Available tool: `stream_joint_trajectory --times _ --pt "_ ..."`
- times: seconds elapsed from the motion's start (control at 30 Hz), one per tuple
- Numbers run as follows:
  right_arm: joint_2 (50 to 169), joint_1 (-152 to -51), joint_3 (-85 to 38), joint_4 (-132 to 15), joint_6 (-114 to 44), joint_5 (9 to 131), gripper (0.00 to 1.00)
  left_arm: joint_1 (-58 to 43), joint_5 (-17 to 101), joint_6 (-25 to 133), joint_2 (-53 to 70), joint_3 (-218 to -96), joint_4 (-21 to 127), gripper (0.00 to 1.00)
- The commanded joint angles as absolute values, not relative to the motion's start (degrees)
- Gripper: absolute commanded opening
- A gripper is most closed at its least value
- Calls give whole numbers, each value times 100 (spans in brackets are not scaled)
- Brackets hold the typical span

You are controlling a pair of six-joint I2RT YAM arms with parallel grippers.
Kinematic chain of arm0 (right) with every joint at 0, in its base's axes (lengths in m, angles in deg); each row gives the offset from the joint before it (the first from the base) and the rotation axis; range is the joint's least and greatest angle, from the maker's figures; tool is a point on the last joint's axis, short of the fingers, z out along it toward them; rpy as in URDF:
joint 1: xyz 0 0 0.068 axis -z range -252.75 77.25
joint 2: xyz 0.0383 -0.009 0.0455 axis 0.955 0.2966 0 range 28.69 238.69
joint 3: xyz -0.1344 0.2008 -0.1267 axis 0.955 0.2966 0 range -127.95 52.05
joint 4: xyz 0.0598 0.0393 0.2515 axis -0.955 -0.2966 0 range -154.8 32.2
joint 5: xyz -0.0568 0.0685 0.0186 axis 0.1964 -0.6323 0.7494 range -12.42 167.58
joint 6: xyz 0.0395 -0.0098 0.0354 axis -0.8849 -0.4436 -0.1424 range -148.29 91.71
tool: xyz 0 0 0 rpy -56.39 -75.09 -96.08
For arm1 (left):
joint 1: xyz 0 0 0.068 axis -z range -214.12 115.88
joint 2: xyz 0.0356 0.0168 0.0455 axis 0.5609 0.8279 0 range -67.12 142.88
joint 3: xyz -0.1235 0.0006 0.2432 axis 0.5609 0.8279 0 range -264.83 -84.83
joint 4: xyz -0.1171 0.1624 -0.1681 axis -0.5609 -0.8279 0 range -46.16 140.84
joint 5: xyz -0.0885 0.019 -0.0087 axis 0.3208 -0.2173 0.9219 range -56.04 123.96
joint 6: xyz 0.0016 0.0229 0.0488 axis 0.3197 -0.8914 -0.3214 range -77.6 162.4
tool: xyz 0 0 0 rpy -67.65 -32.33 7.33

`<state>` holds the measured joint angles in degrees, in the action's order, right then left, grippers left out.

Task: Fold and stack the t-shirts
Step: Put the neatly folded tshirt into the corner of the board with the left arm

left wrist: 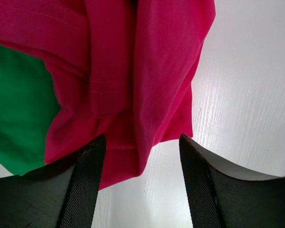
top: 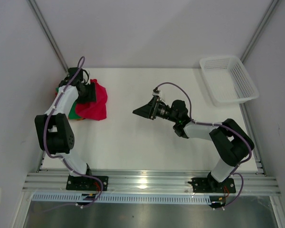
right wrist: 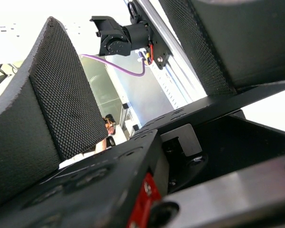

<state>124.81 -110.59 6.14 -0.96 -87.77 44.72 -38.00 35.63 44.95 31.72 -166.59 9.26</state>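
Note:
A crumpled crimson-red t-shirt (top: 96, 103) lies at the table's left edge on top of a green t-shirt (top: 73, 112). My left gripper (top: 90, 91) hangs over the top of this pile. In the left wrist view the crimson t-shirt (left wrist: 133, 71) fills the upper frame and the green t-shirt (left wrist: 19, 109) shows at left. The left gripper (left wrist: 142, 142) is open; a hem of the crimson cloth reaches between its fingers (left wrist: 85, 190), ungripped. My right gripper (top: 143, 111) is over the table's middle, pointing left, open and empty (right wrist: 133, 57).
A white mesh basket (top: 228, 78) stands at the back right corner of the white table (top: 147, 142). An aluminium rail (top: 147, 183) carries both arm bases along the near edge. Walls close in on the left and right.

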Motion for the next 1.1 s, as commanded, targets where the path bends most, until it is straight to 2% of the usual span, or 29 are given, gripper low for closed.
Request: stream_joint_trajectory --times 0.0,0.1,0.2,0.23,0.27,0.33,0.5,0.8,1.07 --pt "12379 -11045 512 91 -8717 4497 66 -3816 3624 4530 3193 -16710 918 66" --pt "12484 -11036 468 179 -8779 4498 66 -3816 3800 4618 3316 -16754 892 63" --pt "12572 -11045 442 241 -8823 4498 66 -3807 3976 4645 3395 -16745 918 44" --pt "12607 -11036 433 267 -8841 4498 66 -3799 4002 4627 3404 -16745 927 25" --pt "12633 -11045 424 285 -8876 4498 66 -3798 3994 4627 3421 -16745 927 15" --pt "12704 -11036 398 390 -8928 4498 66 -3807 3950 4618 3421 -16745 944 8" --pt "12827 -11054 345 496 -9016 4506 66 -3799 3950 4618 3483 -16877 892 4" --pt "13038 -11089 283 601 -9087 4471 66 -3798 3845 4644 3483 -17105 742 2" --pt "13196 -11107 274 689 -9157 4383 66 -3807 3019 4645 3325 -17562 523 3"
